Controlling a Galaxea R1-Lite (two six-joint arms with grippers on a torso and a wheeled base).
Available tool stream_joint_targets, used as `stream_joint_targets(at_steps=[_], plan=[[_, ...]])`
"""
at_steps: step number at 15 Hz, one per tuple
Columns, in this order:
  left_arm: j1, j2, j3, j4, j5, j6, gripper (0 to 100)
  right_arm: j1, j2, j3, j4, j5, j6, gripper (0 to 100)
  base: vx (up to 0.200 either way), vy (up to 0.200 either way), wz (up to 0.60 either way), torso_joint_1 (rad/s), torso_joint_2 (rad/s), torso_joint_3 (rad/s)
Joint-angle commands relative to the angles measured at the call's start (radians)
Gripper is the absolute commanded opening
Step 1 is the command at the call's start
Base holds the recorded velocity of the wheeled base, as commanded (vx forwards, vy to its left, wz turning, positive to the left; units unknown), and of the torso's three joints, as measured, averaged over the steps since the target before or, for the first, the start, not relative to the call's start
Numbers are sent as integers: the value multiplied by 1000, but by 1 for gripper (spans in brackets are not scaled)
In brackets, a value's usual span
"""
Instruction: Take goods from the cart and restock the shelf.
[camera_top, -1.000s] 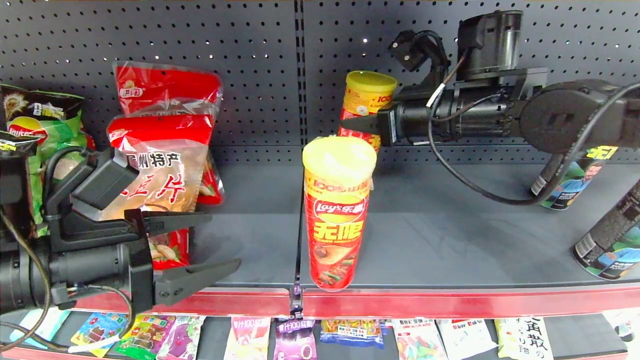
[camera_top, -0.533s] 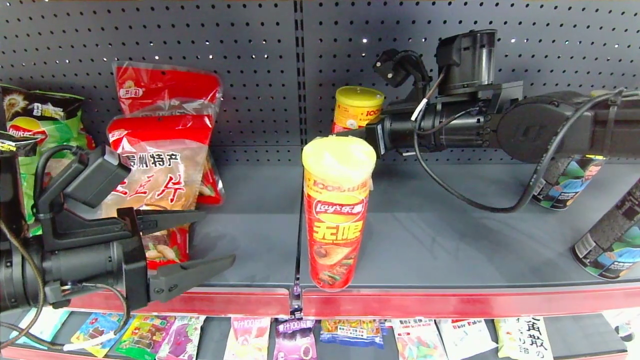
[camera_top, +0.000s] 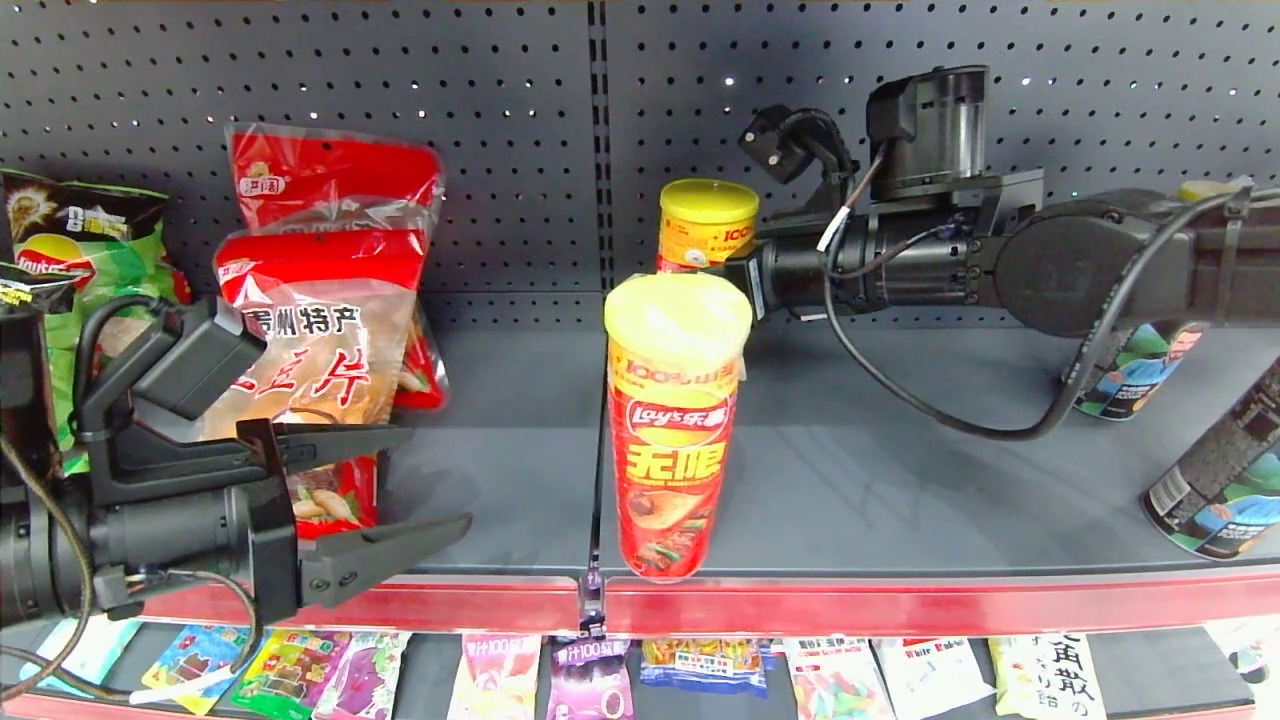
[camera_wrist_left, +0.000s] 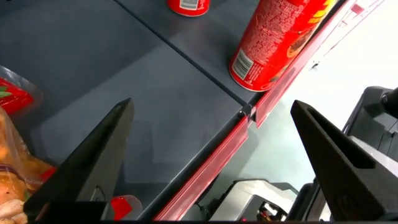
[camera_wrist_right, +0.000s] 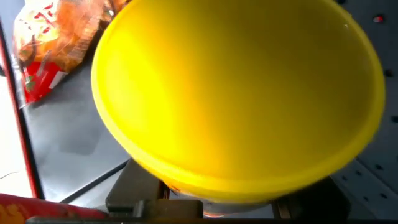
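A red chip can with a yellow lid (camera_top: 678, 420) stands upright at the shelf's front edge (camera_top: 800, 605). Just behind it, near the pegboard, my right gripper (camera_top: 738, 272) is opening around a second yellow-lidded can (camera_top: 706, 222), still upright; its lower part is hidden by the front can. That lid (camera_wrist_right: 236, 93) bulks large in the right wrist view. My left gripper (camera_top: 440, 478) hangs open and empty at the front left of the shelf, beside the red snack bags. Its fingers (camera_wrist_left: 93, 168) frame the shelf edge, with the front can (camera_wrist_left: 273, 37) beyond.
Red snack bags (camera_top: 320, 300) and a green chip bag (camera_top: 80, 250) stand at the left. Two dark cans (camera_top: 1220, 490) (camera_top: 1140, 370) lean at the right. Bare shelf floor (camera_top: 900, 460) lies between. Small packets (camera_top: 700, 670) line the shelf below.
My right gripper has carried its can down and to the left, settling behind the front can. The left arm has shifted only slightly.
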Motion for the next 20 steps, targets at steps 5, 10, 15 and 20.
stream_joint_targets(at_steps=[5,10,15,20], plan=[[0,10,-2,0,0,1,100,7,-35,37,0,-22,2,100,0,0,0,0,0,0],[0,32,-10,-2,5,10,100,7,-201,235,-6,-50,3,100,0,0,0,0,0,0],[-15,104,-42,-28,11,54,100,2,-431,528,-11,-119,17,100,0,0,0,0,0,0],[-96,190,-54,-54,12,56,100,10,-801,902,-11,-108,11,100,0,0,0,0,0,0]])
